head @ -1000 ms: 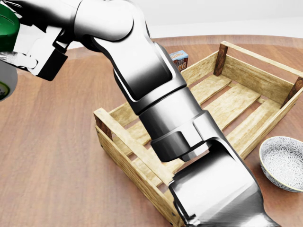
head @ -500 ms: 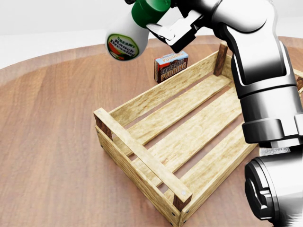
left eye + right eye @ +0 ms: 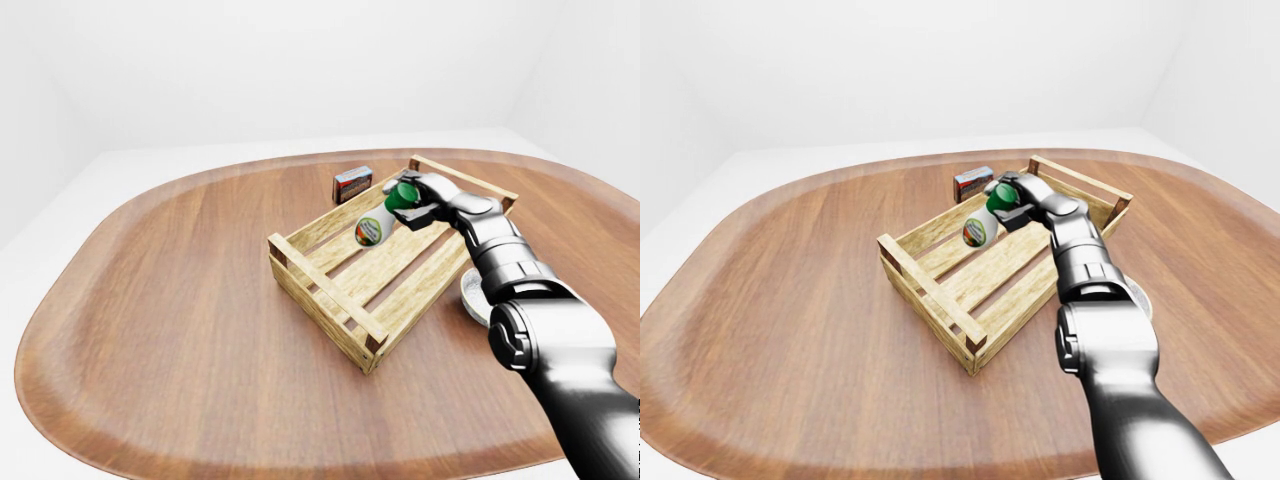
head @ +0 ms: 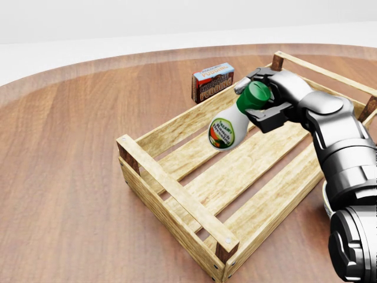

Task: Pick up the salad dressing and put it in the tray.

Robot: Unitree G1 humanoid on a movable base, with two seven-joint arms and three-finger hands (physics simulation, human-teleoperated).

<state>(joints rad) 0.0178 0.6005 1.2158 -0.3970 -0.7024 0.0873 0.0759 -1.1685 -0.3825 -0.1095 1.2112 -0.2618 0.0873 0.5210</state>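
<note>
The salad dressing (image 4: 226, 130) is a white bottle with a green cap and a round label. My right hand (image 4: 260, 101) is shut on its cap end and holds it tilted, base down and to the left, just above the slats of the wooden crate tray (image 4: 171, 184). The bottle hangs over the tray's upper middle part, inside its rim. It shows the same way in the left-eye view (image 3: 376, 226). My left hand is not in any view.
A chocolate pudding box (image 4: 212, 82) stands on the round wooden table (image 3: 160, 300) just beyond the tray's upper-left wall. A patterned bowl (image 3: 470, 294) sits right of the tray, mostly hidden by my right arm.
My right arm has swung from the left of the head view to the right and come down. The bottle has gone from above the pudding box to low over the tray.
</note>
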